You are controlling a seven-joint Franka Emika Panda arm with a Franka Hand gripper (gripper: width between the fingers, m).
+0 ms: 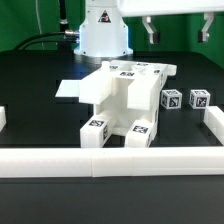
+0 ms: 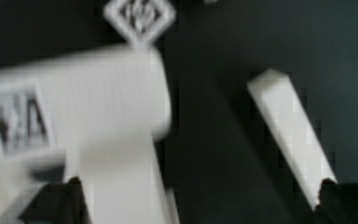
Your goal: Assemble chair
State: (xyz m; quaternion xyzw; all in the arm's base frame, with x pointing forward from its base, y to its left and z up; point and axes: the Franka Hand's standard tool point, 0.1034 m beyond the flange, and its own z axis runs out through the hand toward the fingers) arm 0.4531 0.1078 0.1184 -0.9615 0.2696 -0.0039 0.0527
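The chair point(image 1: 125, 100) stands partly joined in the middle of the black table, a blocky white assembly with square tags on its top and its front feet. Two small tagged white blocks point(image 1: 172, 99) point(image 1: 200, 99) lie loose just to its right in the exterior view. My gripper point(image 1: 178, 32) hangs high at the back right, above those blocks, open and holding nothing. The wrist view is blurred. It looks down between the dark fingertips point(image 2: 55, 200) of my gripper point(image 2: 194, 205) at a broad white tagged part point(image 2: 114, 130) and a narrow white part point(image 2: 291, 130).
White border rails run along the front point(image 1: 110, 160), the exterior view's right point(image 1: 212, 125) and left point(image 1: 3, 120). The robot base point(image 1: 100, 30) stands at the back centre with cables beside it. The marker board point(image 1: 70, 90) lies flat behind the chair's left side.
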